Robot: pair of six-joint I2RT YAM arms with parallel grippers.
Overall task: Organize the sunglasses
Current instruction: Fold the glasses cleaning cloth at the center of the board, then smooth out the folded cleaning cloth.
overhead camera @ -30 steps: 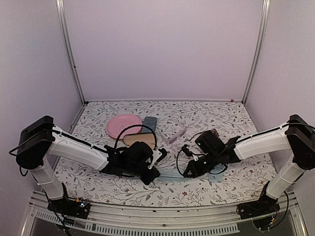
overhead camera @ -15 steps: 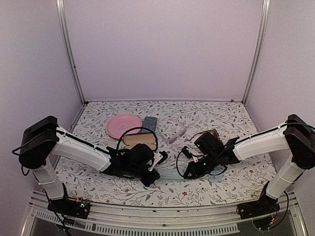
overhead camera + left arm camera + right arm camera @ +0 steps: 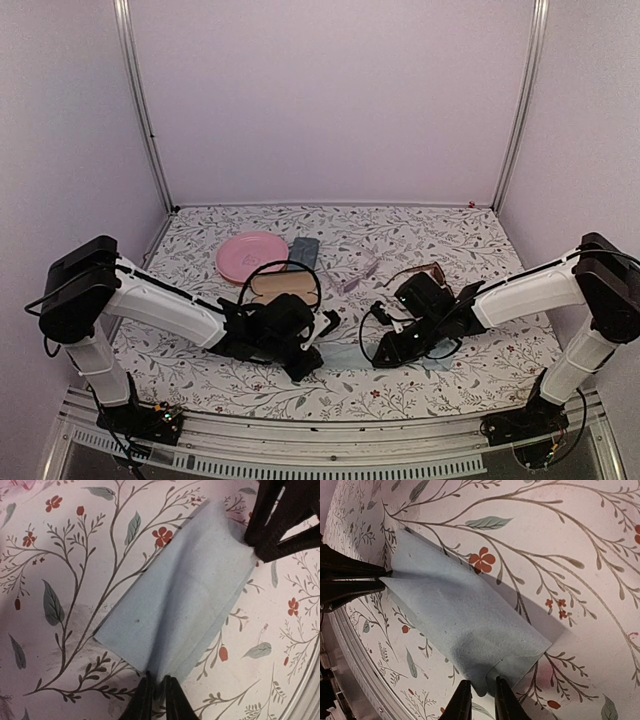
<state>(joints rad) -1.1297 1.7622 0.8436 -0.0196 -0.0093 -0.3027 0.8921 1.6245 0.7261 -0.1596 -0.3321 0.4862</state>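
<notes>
A folded light blue cloth (image 3: pixel 175 595) (image 3: pixel 455 610) (image 3: pixel 345 352) lies on the flowered table near the front, stretched between my two grippers. My left gripper (image 3: pixel 157 679) (image 3: pixel 308 365) stands a narrow gap open, with one cloth edge lying in the gap. At the opposite edge my right gripper (image 3: pixel 481 682) (image 3: pixel 383 355) is open a little wider, a cloth corner loose between its fingers. The pale pinkish sunglasses (image 3: pixel 356 273) and the reddish-brown sunglasses (image 3: pixel 424 269) lie behind the arms, apart from both grippers.
A pink plate (image 3: pixel 250 255) and a grey-blue case (image 3: pixel 303 249) sit at the back left. A tan oblong thing (image 3: pixel 280 285) lies just behind the left wrist. Another light blue cloth (image 3: pixel 442 352) peeks out under the right arm. The metal front rail (image 3: pixel 330 455) is close by.
Both grippers' jaws have parted slightly from shut. The right wrist has dropped a little nearer the table, uncovering the reddish-brown sunglasses behind it.
</notes>
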